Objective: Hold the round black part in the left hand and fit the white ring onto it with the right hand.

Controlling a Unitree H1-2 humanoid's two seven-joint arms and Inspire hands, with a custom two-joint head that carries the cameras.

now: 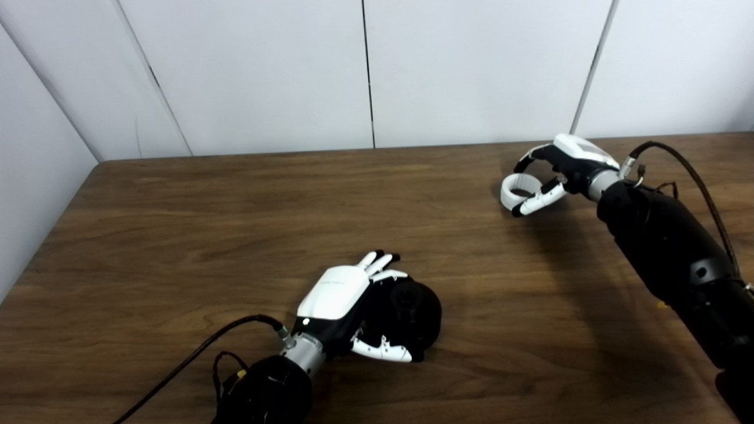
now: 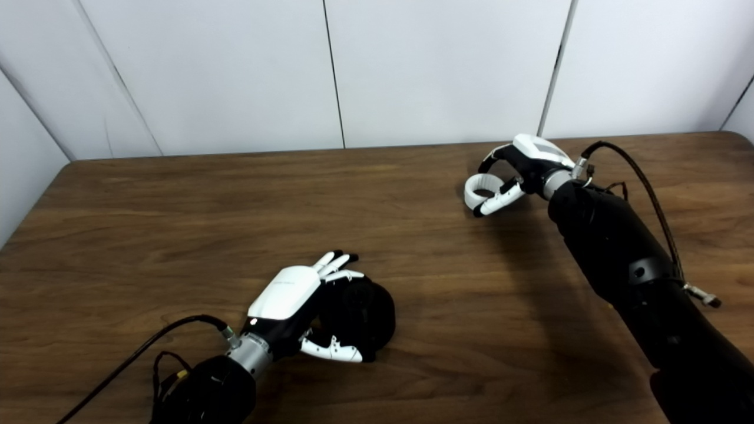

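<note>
— So where would you say it's got to?

— Near the start, I reckon. Neither piece looks taken up yet, and nothing's been fitted. The left hand (image 1: pixel 347 300) is down near the front of the table (image 1: pixel 177 235), open around the round black part (image 1: pixel 415 315): fingers over the top edge, thumb hooked under the near side. The part seems to rest on the wood, or barely off it; I can't tell which from here.

— And the ring?

— The white ring (image 1: pixel 517 189) is over at the far right, well apart from the black part. The right hand (image 1: pixel 556 174) is closing around it, fingers curled over from above and the thumb by its near rim. It looks to be low down by the tabletop, maybe touching. Hard to say.

— So neither hand is spread open?

— The left is. It lies open around the black part, the right is closing around the ring. 2 hands, 2 pieces, neither held yet.

— What's left, then?

— The real work, I'd guess. The ring has to travel across and toward the near side to reach the part, and the left hand probably needs to lift and turn the part so its face is clear. Right now those fingers drape over a good share of it, which could block the ring seating.

— Risky bit?

— The ring still has to be gripped. A tilt on the way over could spoil the line-up.
</note>
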